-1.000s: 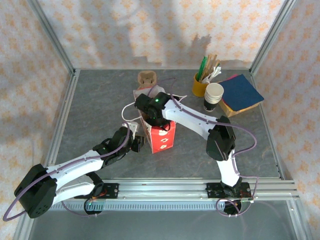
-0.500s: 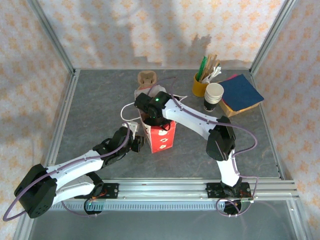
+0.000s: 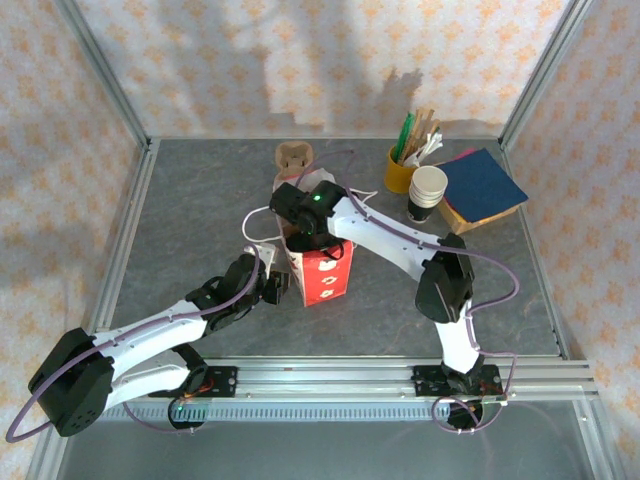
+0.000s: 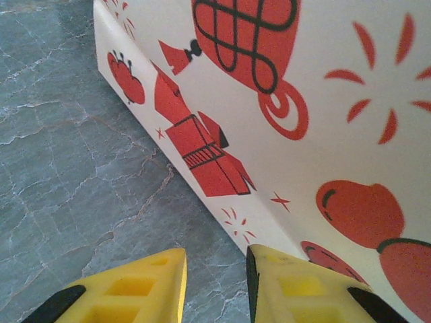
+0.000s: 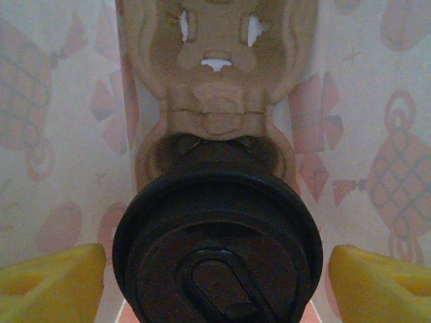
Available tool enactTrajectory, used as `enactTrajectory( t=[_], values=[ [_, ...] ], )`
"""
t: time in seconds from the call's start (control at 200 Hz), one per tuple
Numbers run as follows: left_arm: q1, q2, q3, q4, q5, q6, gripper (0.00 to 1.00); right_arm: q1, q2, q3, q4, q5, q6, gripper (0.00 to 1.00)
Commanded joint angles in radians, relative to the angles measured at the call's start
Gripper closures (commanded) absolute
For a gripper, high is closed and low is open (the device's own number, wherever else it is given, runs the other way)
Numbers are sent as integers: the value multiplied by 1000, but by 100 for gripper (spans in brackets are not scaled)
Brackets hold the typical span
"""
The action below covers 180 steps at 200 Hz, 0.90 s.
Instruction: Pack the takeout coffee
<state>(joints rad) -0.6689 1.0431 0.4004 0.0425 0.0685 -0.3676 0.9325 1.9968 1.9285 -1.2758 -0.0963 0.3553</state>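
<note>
The takeout coffee (image 5: 215,256), a dark cup with a round black lid, sits in the near cell of a brown cardboard carrier (image 5: 219,87) inside the red-and-white paper bag (image 3: 325,280). My right gripper (image 5: 215,269) is open; its yellow fingers stand either side of the lid with a small gap at each edge. From above, the right gripper (image 3: 303,230) reaches down into the bag's mouth. My left gripper (image 3: 278,286) is low at the bag's left side. In its wrist view the left gripper (image 4: 215,262) is narrowly open over bare table, at the corner of the bag (image 4: 323,101).
Behind the bag lies a brown cardboard piece (image 3: 293,157). At the back right stand a yellow cup of sticks and straws (image 3: 402,172), a stack of white cups (image 3: 428,192) and a blue pad on a tan box (image 3: 483,185). Metal rails border the grey table (image 3: 190,210).
The right gripper's fingers have spread apart from the coffee's lid, and its wrist has shifted slightly. The left arm and the bag have not moved.
</note>
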Motion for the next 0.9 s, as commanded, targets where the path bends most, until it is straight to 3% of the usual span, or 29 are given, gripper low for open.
enactTrajectory(
  t=[0.0,0.896],
  values=[
    [-9,-6,3,8,-24,4,68,3,-53,27,-33,40,14,15],
    [-9,-18,15,-11,-32,3,68,7,-76,23,-31,78,22,15]
  ],
)
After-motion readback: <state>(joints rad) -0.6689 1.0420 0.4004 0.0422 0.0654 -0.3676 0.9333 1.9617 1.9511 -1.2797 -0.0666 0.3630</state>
